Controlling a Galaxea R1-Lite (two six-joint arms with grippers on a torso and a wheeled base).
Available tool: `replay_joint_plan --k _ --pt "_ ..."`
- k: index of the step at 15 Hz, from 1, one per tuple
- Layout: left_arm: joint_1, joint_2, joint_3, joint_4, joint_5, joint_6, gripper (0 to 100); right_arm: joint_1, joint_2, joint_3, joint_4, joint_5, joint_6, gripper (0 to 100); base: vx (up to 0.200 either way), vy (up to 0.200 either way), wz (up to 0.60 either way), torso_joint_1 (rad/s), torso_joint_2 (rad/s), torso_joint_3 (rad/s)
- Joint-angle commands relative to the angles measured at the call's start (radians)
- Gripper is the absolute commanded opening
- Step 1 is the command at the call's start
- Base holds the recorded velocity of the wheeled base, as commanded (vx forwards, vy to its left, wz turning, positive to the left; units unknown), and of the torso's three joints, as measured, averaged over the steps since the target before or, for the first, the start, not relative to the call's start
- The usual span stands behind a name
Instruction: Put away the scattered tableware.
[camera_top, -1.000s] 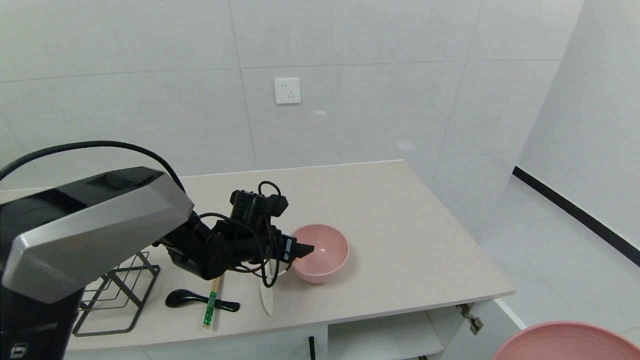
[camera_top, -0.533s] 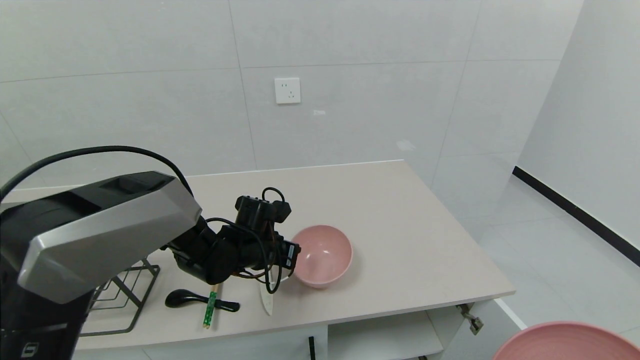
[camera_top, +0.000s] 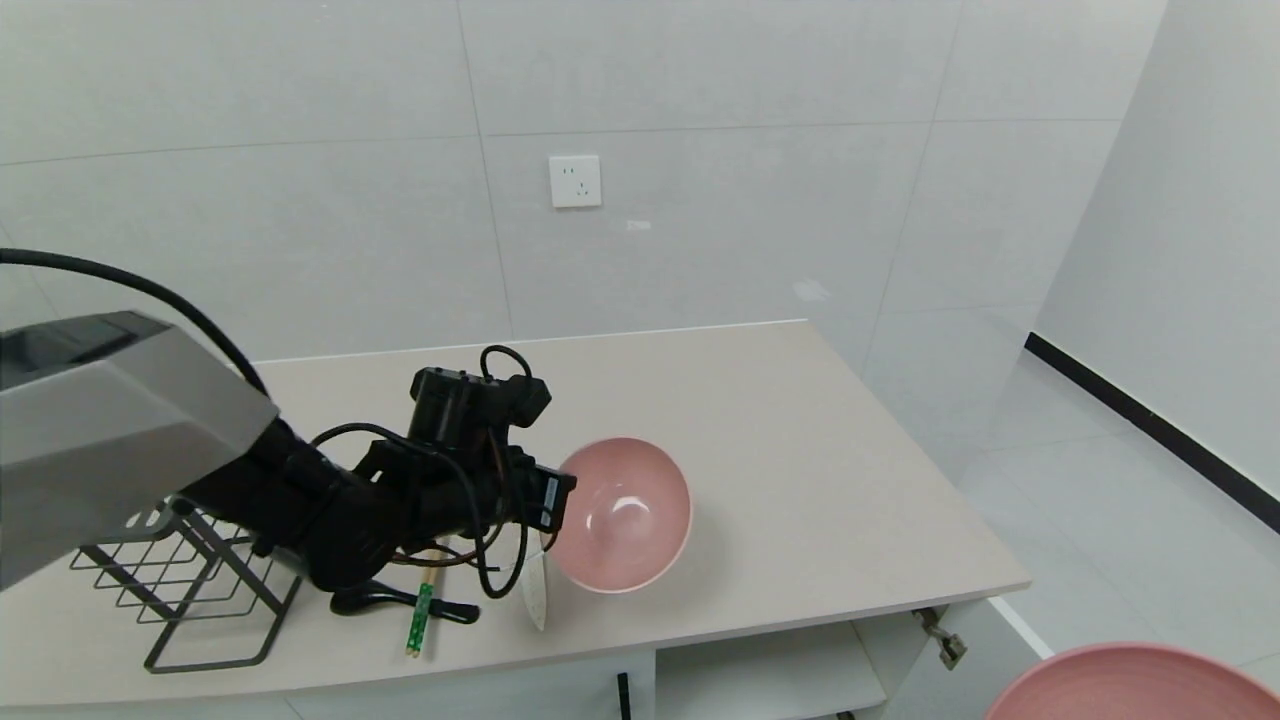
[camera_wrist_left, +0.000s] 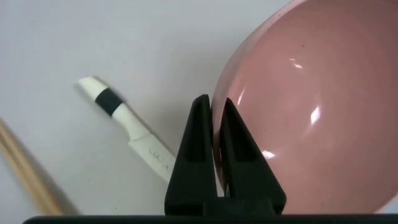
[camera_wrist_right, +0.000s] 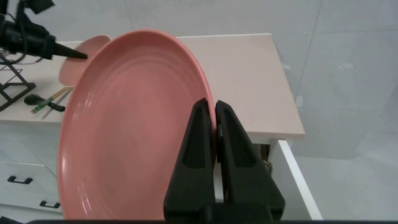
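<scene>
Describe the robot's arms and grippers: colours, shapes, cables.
The left arm is black past a silver-grey angular shell, with black cables looping over its wrist. The left gripper and right gripper have matte black wedge-shaped fingers tapering to narrow tips.

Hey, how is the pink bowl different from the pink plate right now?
The pink bowl is deep and rounded; the pink plate is wide, shallow and ringed. The bowl is tilted over the counter; the plate is held off past the counter's right end. The left gripper pinches the bowl, the right gripper the plate. Both are pink, and each is clamped at its rim.
</scene>
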Motion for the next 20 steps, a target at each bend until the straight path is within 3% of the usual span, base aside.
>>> replay_joint_plan --k 1,2,6,11,14,15,17,18,20 --pt "0.009 -0.153 0.094 -0.012 0.000 0.000 0 -0.001 0.003 0.000 0.000 0.001 0.000 0 0.000 0.000 0.00 0.000 0.00 0.000" --pt "0.026 -0.258 0.230 -0.105 -0.001 0.000 0 -0.001 0.003 0.000 0.000 0.001 0.002 0 0.000 0.000 0.00 0.000 0.00 0.000" --pt "0.057 -0.473 0.529 -0.308 -0.003 0.004 0 -0.001 0.003 0.000 0.003 -0.036 0.003 0 0.000 0.000 0.00 0.000 0.00 0.000" --pt "0.081 -0.800 0.707 -0.303 -0.001 0.004 0 -0.001 0.003 0.000 0.003 -0.038 0.000 0 0.000 0.000 0.00 0.000 0.00 0.000" --pt "0.138 -0.987 0.793 -0.302 -0.003 0.003 0 -0.001 0.003 0.000 0.003 -0.039 0.005 0 0.000 0.000 0.00 0.000 0.00 0.000" --pt "0.172 -1.071 0.821 -0.280 -0.003 0.003 0 -0.001 0.003 0.000 0.004 -0.041 0.005 0 0.000 0.000 0.00 0.000 0.00 0.000" --pt "0.195 -1.225 0.821 -0.113 -0.003 -0.005 0 0.000 0.003 0.000 0.003 -0.039 0.002 0 0.000 0.000 0.00 0.000 0.00 0.000" --pt "0.215 -1.383 0.821 0.093 -0.008 -0.002 0 0.000 0.002 0.000 0.003 -0.035 -0.003 0 0.000 0.000 0.00 0.000 0.00 0.000" --pt "0.296 -1.641 0.821 0.380 -0.020 0.004 0 0.000 0.002 0.000 0.003 -0.033 0.002 0 0.000 0.000 0.00 0.000 0.00 0.000"
